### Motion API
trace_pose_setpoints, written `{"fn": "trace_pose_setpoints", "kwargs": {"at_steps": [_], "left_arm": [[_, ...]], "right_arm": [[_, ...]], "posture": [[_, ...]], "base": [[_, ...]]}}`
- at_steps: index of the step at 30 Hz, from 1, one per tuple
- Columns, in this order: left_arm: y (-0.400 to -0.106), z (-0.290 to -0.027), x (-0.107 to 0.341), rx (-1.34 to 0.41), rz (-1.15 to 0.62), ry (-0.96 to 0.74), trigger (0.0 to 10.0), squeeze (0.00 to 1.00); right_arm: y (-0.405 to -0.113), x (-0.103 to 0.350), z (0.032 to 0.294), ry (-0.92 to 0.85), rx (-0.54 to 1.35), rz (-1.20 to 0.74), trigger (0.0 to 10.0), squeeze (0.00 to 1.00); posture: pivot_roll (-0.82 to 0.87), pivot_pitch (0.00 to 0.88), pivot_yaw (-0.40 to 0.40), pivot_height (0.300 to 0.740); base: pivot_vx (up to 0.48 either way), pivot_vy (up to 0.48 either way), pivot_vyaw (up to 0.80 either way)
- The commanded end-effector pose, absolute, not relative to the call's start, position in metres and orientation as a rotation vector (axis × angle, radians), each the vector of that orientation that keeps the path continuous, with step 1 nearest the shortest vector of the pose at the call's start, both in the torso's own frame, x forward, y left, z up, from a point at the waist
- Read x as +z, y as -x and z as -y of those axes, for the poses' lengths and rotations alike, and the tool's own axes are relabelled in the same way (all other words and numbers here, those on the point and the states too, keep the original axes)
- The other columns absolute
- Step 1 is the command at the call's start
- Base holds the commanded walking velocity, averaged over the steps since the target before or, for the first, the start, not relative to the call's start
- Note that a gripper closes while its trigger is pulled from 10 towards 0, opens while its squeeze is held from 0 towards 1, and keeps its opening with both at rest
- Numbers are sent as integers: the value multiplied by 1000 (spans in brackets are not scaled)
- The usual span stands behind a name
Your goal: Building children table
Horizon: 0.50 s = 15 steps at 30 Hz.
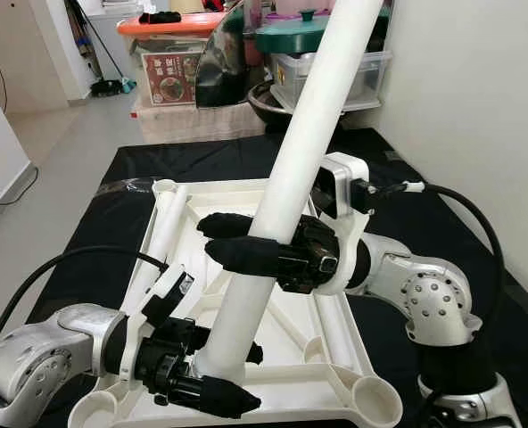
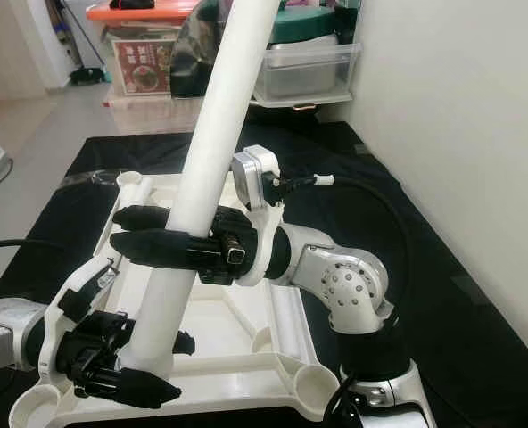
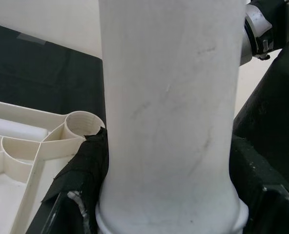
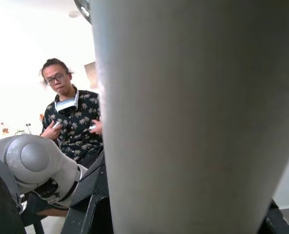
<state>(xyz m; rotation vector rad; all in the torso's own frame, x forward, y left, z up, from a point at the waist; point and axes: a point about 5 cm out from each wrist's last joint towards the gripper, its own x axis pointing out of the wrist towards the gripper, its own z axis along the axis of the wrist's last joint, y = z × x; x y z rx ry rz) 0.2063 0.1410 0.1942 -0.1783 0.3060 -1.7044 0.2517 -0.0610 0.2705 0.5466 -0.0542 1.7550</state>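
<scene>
I'm looking down at the upturned white table top (image 1: 335, 334), lying on a black-covered table, ribs facing up. A second white leg (image 1: 168, 234) is lying loose inside it along its left rail. The long white table leg (image 1: 286, 192) is held in the air above the table top, tilted away from me, its foot near the front-left corner socket (image 1: 93, 408).

My left pincer (image 1: 212, 374) is clamping the leg just above its foot, one black finger on each side; from the left wrist I'm seeing a finger (image 3: 78, 175) pressed against the leg's flared base. My right pincer (image 1: 237, 241) is gripping the same leg at mid-height, fingers wrapped around it from the right.

Beyond the covered table, clear storage bins (image 1: 371, 71), a green lidded pot (image 1: 295, 31) and an orange lid (image 1: 170, 25) are crowding the far end. A white wall (image 2: 460, 134) is running close along the right. Bare floor (image 1: 59, 152) is opening to the left. A person (image 4: 71, 122) is showing in the right wrist view.
</scene>
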Motion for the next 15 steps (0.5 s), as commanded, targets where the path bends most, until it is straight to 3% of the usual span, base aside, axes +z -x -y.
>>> {"fn": "trace_pose_setpoints", "kwargs": {"at_steps": [1,2,3,7,8,12,13,15], "left_arm": [[-199,-137,188,-1742,-365,159,0,0],[-201,-136,188,-1719,-359,153,10000,0],[-203,-136,188,-1706,-353,145,10000,0],[-207,-137,187,-1678,-340,117,10000,0],[-209,-138,187,-1660,-332,103,10000,0],[-216,-139,185,-1615,-316,71,10000,0],[-226,-142,182,-1530,-296,10,10000,0],[-229,-143,181,-1507,-291,-6,10000,0]], "right_arm": [[-256,284,62,-524,1734,130,0,0],[-256,285,62,-518,1724,137,0,0],[-256,285,60,-509,1714,136,9922,0],[-260,283,59,-487,1645,128,10000,16],[-262,282,58,-494,1612,124,10000,1000],[-267,280,57,-503,1539,115,10000,1000],[-275,278,58,-505,1444,97,10000,447],[-277,277,58,-505,1419,92,10000,447]], "posture": [[31,0,40,740],[31,0,40,740],[31,0,40,740],[31,0,40,740],[29,0,40,740],[26,0,40,740],[24,0,40,740],[24,0,40,740]], "base": [[0,0,0],[0,0,0],[0,0,0],[0,0,0],[0,0,0],[0,0,0],[0,0,0],[0,0,0]]}}
